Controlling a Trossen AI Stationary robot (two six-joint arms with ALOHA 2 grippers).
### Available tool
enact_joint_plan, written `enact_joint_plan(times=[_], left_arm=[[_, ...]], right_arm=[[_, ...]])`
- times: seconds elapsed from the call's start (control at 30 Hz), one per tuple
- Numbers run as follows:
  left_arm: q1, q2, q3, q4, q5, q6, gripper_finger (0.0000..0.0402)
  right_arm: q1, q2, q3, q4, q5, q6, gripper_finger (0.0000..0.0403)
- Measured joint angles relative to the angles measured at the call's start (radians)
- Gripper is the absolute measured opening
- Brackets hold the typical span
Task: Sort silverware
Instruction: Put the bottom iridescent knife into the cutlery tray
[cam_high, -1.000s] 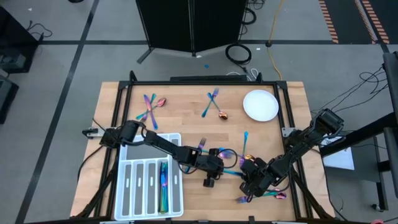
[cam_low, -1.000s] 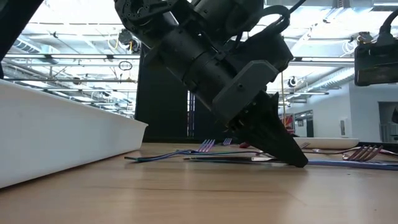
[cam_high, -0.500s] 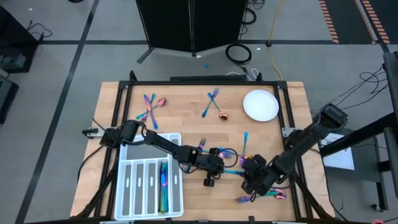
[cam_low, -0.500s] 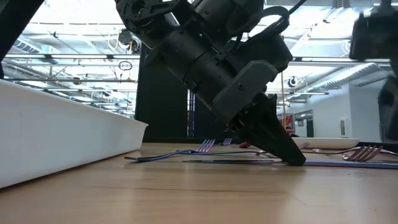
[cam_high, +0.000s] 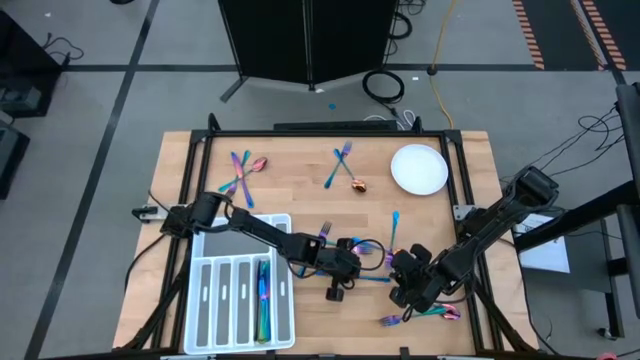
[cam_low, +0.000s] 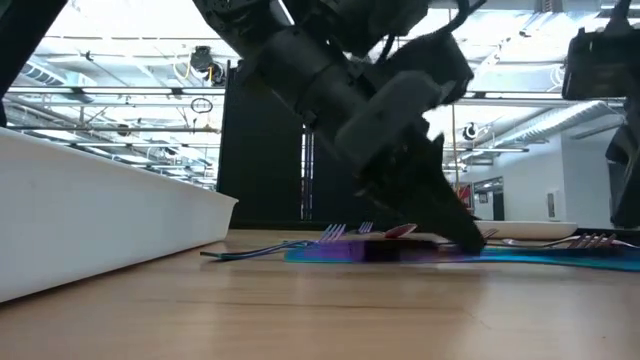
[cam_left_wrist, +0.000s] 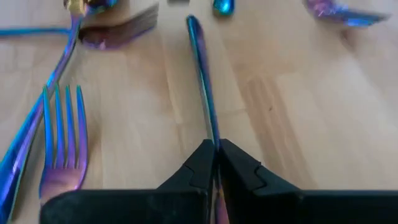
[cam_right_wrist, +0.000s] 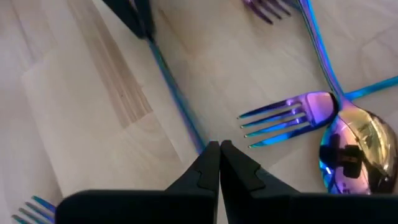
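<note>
No readable writing or brand shows. The white tray (cam_high: 205, 300) at the bench's (cam_high: 290, 190) near-left holds rainbow cutlery (cam_high: 263, 298) in one right-hand compartment; the other slots look bare. The left jaws (cam_left_wrist: 215, 163) are clamped on a slim blue utensil handle (cam_left_wrist: 200, 68), which runs straight ahead from the tips. A fork (cam_left_wrist: 62, 146) lies just beside them. The right jaws (cam_right_wrist: 219, 160) are closed on nothing, close by, a fork (cam_right_wrist: 283, 121) and spoon (cam_right_wrist: 351, 149) ahead. The white plate (cam_high: 419, 169) sits well apart.

Tray (cam_high: 215, 262) left, plate (cam_high: 418, 168) right rear, silverware (cam_high: 343, 166) between
</note>
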Motion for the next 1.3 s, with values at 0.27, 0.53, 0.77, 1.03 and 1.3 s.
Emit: enact_joint_plan(times=[0.27, 0.53, 0.77, 1.03, 1.3], left_arm=[[0.000, -0.004, 0.002, -0.009, 0.008, 0.016, 0.0025], [-0.002, -0.005, 0.003, -0.009, 0.008, 0.016, 0.0026], [-0.006, -0.067, 0.004, -0.067, 0.008, 0.016, 0.0012], [-0.018, -0.157, -0.016, -0.191, 0.008, 0.052, 0.0002], [-0.051, -0.346, -0.242, -0.062, -0.096, 0.038, 0.0001]], right_arm=[[-0.001, 0.022, -0.004, -0.007, 0.007, -0.014, 0.0000], [-0.010, 0.022, -0.004, -0.009, 0.035, -0.080, 0.0000], [-0.029, 0.022, -0.004, 0.005, 0.041, -0.097, 0.0000], [-0.024, 0.022, -0.003, 0.048, 0.038, -0.095, 0.0000], [-0.001, 0.021, -0.002, 0.060, 0.043, -0.094, 0.0000]])
